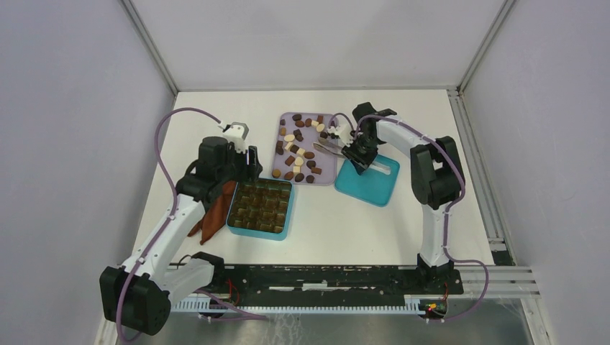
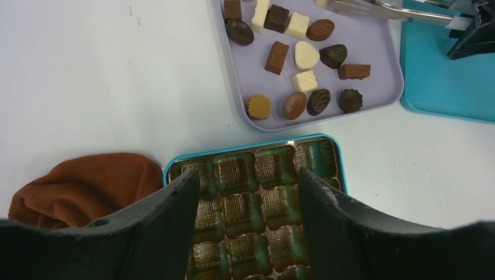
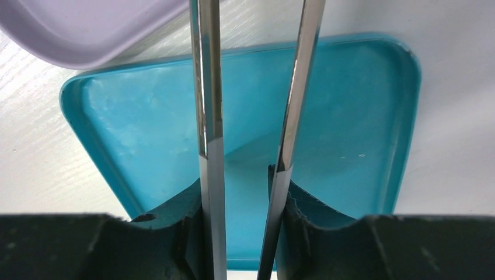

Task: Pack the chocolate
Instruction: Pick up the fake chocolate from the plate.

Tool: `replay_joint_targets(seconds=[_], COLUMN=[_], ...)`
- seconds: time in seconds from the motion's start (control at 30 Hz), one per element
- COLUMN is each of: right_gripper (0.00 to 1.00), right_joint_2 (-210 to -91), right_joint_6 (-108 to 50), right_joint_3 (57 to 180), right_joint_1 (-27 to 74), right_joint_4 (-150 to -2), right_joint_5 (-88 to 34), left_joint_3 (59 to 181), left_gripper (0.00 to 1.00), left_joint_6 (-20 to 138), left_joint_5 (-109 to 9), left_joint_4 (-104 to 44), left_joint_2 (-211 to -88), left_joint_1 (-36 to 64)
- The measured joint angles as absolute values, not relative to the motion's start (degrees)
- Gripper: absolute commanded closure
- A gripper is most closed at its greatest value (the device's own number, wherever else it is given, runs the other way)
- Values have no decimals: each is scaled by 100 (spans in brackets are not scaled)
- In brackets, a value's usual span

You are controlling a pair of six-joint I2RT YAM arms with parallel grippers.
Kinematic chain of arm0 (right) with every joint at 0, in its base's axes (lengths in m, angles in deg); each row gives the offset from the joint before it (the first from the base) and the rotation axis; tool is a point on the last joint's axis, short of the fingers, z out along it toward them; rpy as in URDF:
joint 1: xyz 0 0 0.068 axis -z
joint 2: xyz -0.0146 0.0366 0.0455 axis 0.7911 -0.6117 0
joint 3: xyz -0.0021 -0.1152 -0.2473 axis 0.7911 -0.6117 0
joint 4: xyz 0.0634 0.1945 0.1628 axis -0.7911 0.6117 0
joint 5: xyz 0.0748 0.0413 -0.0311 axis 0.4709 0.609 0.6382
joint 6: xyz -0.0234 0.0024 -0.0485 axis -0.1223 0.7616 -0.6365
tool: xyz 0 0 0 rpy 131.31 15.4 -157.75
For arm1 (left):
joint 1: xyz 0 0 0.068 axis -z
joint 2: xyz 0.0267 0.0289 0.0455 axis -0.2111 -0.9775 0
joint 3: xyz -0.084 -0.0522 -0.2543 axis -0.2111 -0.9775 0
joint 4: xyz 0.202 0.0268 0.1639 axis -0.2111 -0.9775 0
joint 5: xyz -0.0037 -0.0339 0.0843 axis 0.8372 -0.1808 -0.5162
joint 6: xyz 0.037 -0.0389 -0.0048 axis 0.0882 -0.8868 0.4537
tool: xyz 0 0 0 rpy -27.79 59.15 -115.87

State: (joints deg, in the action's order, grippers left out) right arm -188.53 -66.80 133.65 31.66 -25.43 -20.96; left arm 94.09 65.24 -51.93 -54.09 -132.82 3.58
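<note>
Chocolate (image 2: 306, 55): the dark, mid-brown and cream pieces lie loose on the lavender tray (image 2: 385, 76), scattered in a single layer. No piece is seen off the tray.

Teal box (image 2: 251, 146): it stands on the white table (image 2: 87, 70) just beside the tray's near edge, towards its left corner. Its brown gridded insert (image 2: 239, 207) faces up.

Left gripper (image 2: 250, 181): it hangs over the box on the tray's near side. The fingers (image 2: 169, 221) stand wide apart and hold nothing.

Reddish-brown cloth (image 2: 87, 181): it is bunched on the table left of the box, further from the tray than the box is.

Right gripper (image 3: 242, 198): it sits over the teal lid (image 3: 350, 116), which lies just beside the tray's right edge. The gripper is clamped on metal tongs (image 3: 207, 116). The two blades run apart from each other where they leave the fingers. They reach across the tray's right edge, over the pieces. Whether the tips are pinching a piece cannot be told.
</note>
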Motion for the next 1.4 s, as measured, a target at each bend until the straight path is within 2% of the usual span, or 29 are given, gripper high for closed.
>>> replay_joint_targets(seconds=[0.27, 0.57, 0.77, 0.9, 1.17, 1.4], right_gripper=[64, 100, 100, 100, 100, 100], right_joint_2=[-19111, -19155, -19116, -18991, -18740, -18692], right_joint_6=[-6675, -6675, -6660, -6647, -6632, -6612], right_joint_3=[13691, 13774, 13678, 13529, 13225, 13066], right_joint_1=[3166, 3166, 3166, 3166, 3168, 3212], right_joint_4=[-2480, -2362, -2388, -2397, -2476, -2556], right_joint_5=[-2069, -1960, -1860, -1814, -1774, -1748], left_joint_3=[9409, 9409, 9409, 9409, 9330, 8609], left_gripper=[35, 37, 46, 47, 38, 33], left_joint_6=[6528, 6533, 6533, 6526, 6157, 5195], left_joint_5=[-5189, -5143, -4946, -4706, -3965, -3162], left_joint_4=[-5411, -5402, -5350, -5293, -5148, -4497], left_joint_2=[-13284, -13257, -13209, -13207, -13122, -12464], left_joint_1=[356, 354, 354, 354, 354, 354])
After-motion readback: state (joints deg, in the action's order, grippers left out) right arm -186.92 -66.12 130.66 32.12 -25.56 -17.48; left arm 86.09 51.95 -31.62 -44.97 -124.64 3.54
